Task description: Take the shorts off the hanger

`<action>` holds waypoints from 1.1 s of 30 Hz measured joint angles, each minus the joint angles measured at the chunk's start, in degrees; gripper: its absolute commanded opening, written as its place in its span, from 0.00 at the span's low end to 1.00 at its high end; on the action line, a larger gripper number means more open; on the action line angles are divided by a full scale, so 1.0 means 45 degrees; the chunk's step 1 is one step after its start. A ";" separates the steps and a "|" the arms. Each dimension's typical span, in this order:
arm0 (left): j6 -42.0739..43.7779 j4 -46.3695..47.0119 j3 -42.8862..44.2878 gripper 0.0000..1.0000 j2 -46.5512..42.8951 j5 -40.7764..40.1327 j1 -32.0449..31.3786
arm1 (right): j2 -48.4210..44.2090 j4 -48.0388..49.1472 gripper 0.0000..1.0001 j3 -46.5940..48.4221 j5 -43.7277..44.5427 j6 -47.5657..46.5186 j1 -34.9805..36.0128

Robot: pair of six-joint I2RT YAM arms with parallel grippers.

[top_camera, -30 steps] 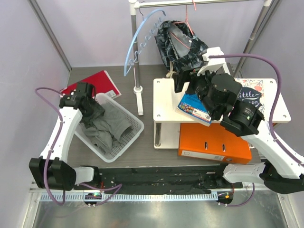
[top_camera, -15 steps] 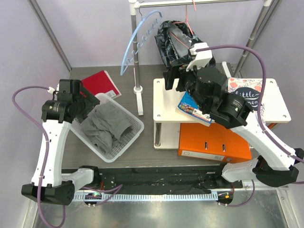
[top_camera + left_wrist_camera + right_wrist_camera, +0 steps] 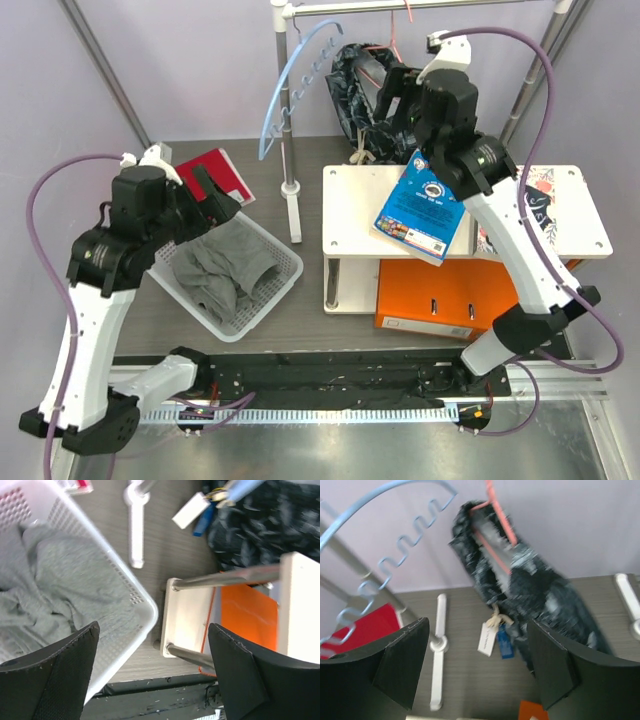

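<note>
- You see the shorts (image 3: 362,92) bunched over the hanger (image 3: 501,520), which hooks onto the rail at the far edge, right of the light-blue hanger (image 3: 293,80).
- A white tag (image 3: 485,639) and a blue one dangle from the shorts' lower edge, above the table.
- Your right gripper (image 3: 397,100) is raised to the height of the shorts and faces them from the near side. Its fingers (image 3: 402,662) are spread wide with nothing between them, and you cannot tell from the top view whether they touch the cloth.
- Your left gripper (image 3: 215,195) hangs over the far-left rim of the white basket (image 3: 288,268). Its fingers are spread and empty.
- The grey garment (image 3: 215,270) lies crumpled inside the basket.
- A blue book (image 3: 425,208) lies on the white shelf (image 3: 350,215), overhanging its near edge, with an orange binder (image 3: 450,300) below it.
- A red notebook (image 3: 215,170) lies flat just beyond the basket.
</note>
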 measured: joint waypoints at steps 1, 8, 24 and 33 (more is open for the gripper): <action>0.0175 0.0053 0.0092 0.91 -0.0165 0.0010 -0.0141 | 0.0223 0.0015 0.84 0.0238 -0.0034 -0.0053 -0.0311; 0.1239 0.0675 0.0214 0.91 -0.1515 0.0529 -0.0437 | 0.0894 0.0185 0.85 0.0874 -0.0763 -0.0481 -0.2555; 0.1671 0.0797 0.0845 0.90 -0.0928 0.0661 -0.0447 | -0.0350 0.3143 0.49 -0.4187 -0.3920 -0.1243 -0.4269; 0.1540 0.0889 0.0933 0.89 -0.0461 0.1175 -0.0447 | -0.0413 0.3852 0.44 -0.4401 -0.5406 -0.1292 -0.4274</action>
